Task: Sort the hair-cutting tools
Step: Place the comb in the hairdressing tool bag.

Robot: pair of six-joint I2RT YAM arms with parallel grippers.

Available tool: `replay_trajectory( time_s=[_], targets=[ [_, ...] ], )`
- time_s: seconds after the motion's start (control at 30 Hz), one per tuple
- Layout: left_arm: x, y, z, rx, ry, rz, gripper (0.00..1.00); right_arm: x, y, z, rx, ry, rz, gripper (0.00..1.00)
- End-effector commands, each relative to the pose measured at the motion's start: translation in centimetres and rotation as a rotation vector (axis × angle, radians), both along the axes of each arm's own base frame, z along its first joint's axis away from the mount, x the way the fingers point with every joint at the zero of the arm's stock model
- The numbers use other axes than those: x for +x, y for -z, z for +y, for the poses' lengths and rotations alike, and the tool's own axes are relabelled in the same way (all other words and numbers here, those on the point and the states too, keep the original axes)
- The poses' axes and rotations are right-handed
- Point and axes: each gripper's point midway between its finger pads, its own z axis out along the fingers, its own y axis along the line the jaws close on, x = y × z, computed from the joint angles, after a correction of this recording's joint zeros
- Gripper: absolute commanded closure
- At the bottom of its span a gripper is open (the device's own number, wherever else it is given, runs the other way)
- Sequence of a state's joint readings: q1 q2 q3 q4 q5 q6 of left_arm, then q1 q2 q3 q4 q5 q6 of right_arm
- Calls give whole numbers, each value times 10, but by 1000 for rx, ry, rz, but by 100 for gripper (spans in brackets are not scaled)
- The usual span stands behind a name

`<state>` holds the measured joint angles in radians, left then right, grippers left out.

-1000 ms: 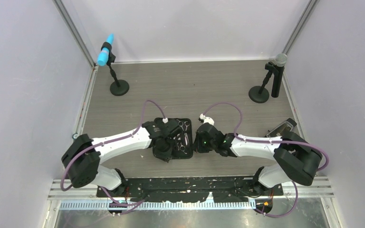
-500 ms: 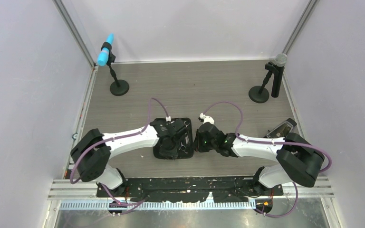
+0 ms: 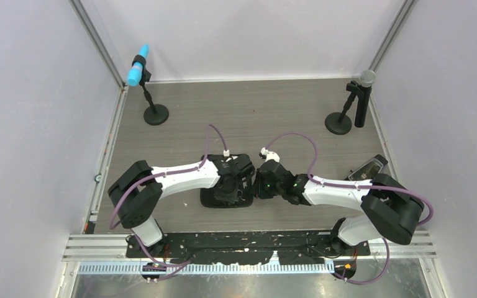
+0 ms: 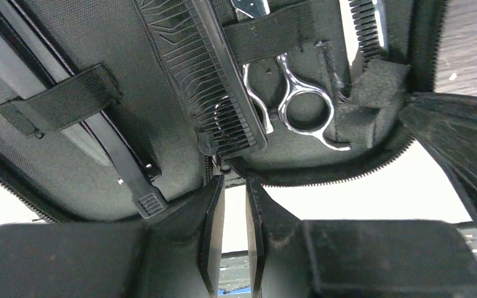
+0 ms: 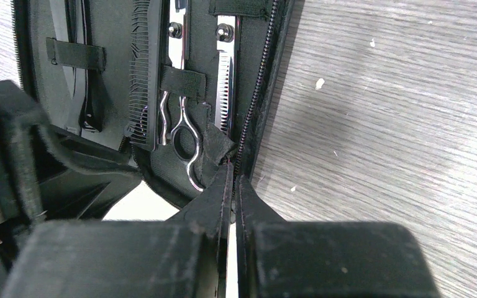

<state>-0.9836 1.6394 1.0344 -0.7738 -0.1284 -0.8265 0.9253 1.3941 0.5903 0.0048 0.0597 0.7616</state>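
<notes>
The black zip case [image 3: 208, 200] lies open at the table's centre, with the tools strapped inside. In the left wrist view a long black comb [image 4: 217, 81] lies over the end of an elastic strap beside silver scissors [image 4: 304, 108], and a slim black clip [image 4: 124, 155] lies to the left. My left gripper [image 4: 236, 181] sits at the case's near rim, its jaws a narrow gap apart with nothing between them. My right gripper [image 5: 233, 180] is shut on the case's right zipper rim. Two scissors [image 5: 183, 133] [image 5: 227, 74], the comb [image 5: 143, 81] and a clip [image 5: 90, 93] show there too.
Two microphones on round bases stand at the back, one with a blue head on the left [image 3: 155, 115] and one on the right [image 3: 338, 122]. A small dark object [image 3: 367, 167] lies by the right edge. Both arms [image 3: 180, 177] [image 3: 341, 189] meet over the case.
My left arm has shifted a little to the right over the case. Its jaws widened and then narrowed again. My right gripper stays pinched on the rim.
</notes>
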Motion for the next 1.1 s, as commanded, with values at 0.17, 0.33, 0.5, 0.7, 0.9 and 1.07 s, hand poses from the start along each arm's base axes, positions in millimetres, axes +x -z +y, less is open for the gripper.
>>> replay_trajectory(
  time_s=[0.17, 0.33, 0.5, 0.7, 0.9, 1.07],
  targets=[
    [9, 6, 5, 51, -12, -24, 77, 4, -8, 4, 37, -5, -39, 94],
    [11, 12, 8, 73, -22, -18, 69, 4, -9, 5, 40, -7, -38, 94],
    [12, 14, 11, 84, -30, -19, 65, 3, -8, 4, 40, -9, -37, 94],
    [12, 18, 13, 75, -44, -12, 65, 3, -7, 6, 46, -14, -32, 94],
    [11, -12, 5, -58, -54, -72, 60, 2, -7, 6, 48, -17, -31, 94],
    [3, -29, -5, -89, -25, -73, 62, 2, -7, 8, 49, -20, -29, 94]
  ],
)
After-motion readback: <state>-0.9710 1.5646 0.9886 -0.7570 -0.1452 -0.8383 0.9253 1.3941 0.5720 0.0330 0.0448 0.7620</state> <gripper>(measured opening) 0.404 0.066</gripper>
